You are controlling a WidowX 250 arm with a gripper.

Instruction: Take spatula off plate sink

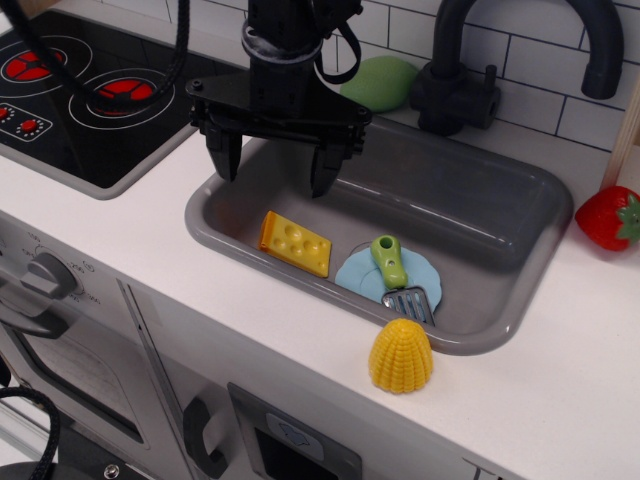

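Note:
The spatula (397,276) lies on the light-blue plate (357,274) at the front of the grey sink (480,215). Its lime-green handle points toward the back and its dark slotted blade hangs over the plate's front right rim. My gripper (274,168) is open and empty, hanging over the left part of the sink, above and to the left of the plate. Its black fingers (324,170) point down.
A yellow holed cheese wedge (295,243) lies in the sink just left of the plate. A yellow corn piece (400,356) stands on the white counter in front. A green lump (380,82), black faucet (460,70), strawberry (610,217) and stovetop (80,100) surround the sink.

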